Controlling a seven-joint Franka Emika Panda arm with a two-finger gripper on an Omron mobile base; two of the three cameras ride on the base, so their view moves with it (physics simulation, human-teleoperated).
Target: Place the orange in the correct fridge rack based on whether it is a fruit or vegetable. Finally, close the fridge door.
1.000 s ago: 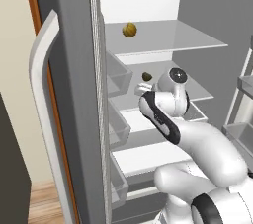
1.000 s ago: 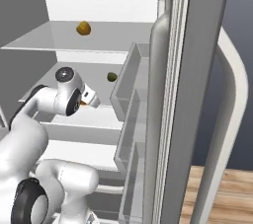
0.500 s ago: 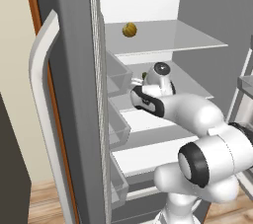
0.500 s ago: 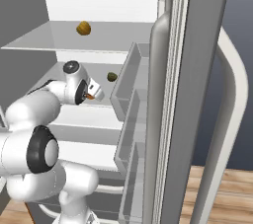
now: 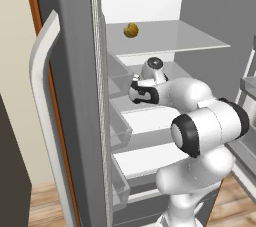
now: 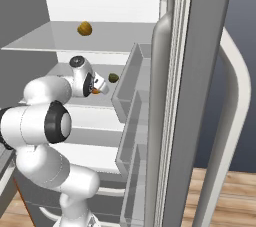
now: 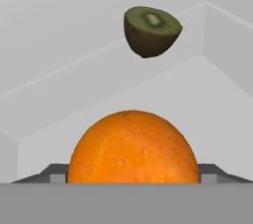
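Observation:
My gripper [image 7: 132, 174] is shut on the orange [image 7: 132, 146], a bright-orange ball low in the middle of the hand view. From the right base view a sliver of the orange [image 6: 94, 90] shows at the gripper [image 6: 98, 88]. The hand is inside the fridge, just above the fridge rack [image 6: 106, 99], the second shelf from the top. In the left base view the gripper [image 5: 135, 89] sits near the left end of that shelf. A dark green-brown halved lump [image 7: 150, 29] lies on the same rack [image 7: 197, 109] a short way beyond the orange.
A tan-brown round item [image 5: 131, 30] rests on the top shelf [image 5: 175, 38]. The open door with its pale handle [image 5: 42, 96] stands at the left; its bins [image 6: 131, 96] line the inner side close to the hand. More shelves lie below.
The arm has stretched deeper into the fridge along the second shelf, carrying the orange closer to the dark green lump. The orange stays held.

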